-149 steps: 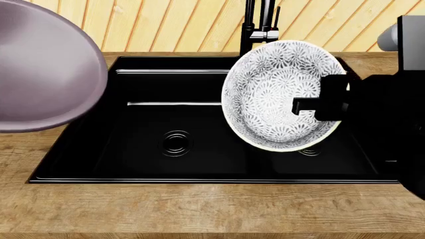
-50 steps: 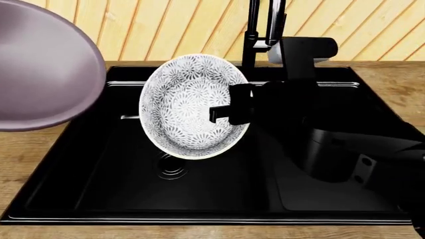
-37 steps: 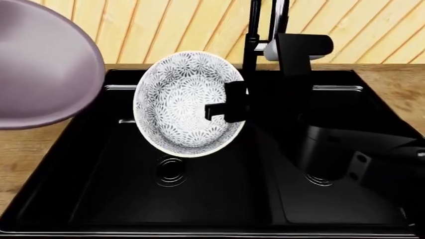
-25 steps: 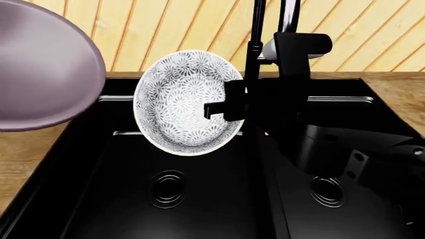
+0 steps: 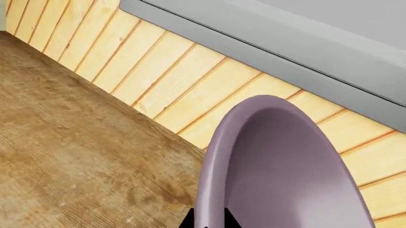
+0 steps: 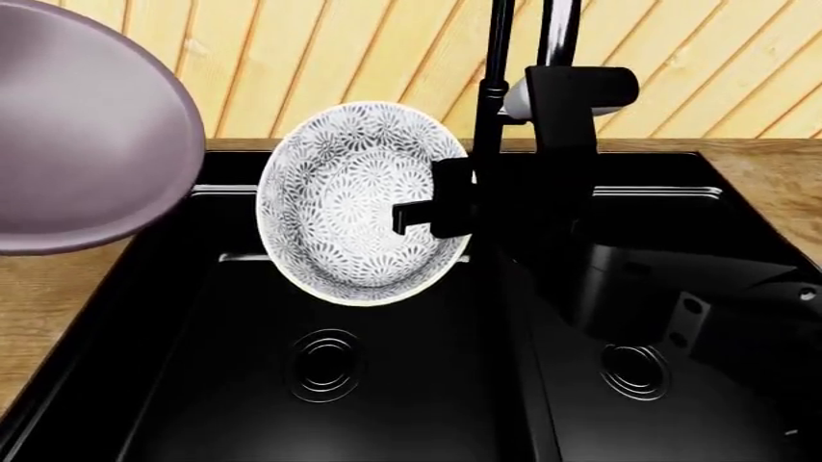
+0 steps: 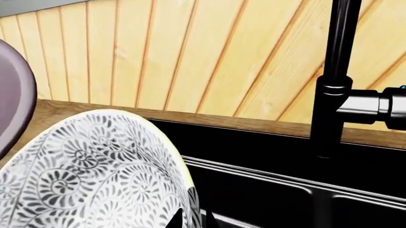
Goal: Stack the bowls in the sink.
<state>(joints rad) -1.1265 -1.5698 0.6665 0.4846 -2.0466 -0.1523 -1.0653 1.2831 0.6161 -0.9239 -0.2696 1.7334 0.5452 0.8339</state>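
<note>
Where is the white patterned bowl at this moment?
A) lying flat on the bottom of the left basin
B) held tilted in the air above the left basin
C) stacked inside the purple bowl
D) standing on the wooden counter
B: the white bowl hangs tilted on the right gripper, over the left basin of the sink, above its drain.

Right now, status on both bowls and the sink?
Right gripper shut on white bowl, tilted over left basin of sink. Left holds mauve bowl, raised left. Faucet close behind.
</note>
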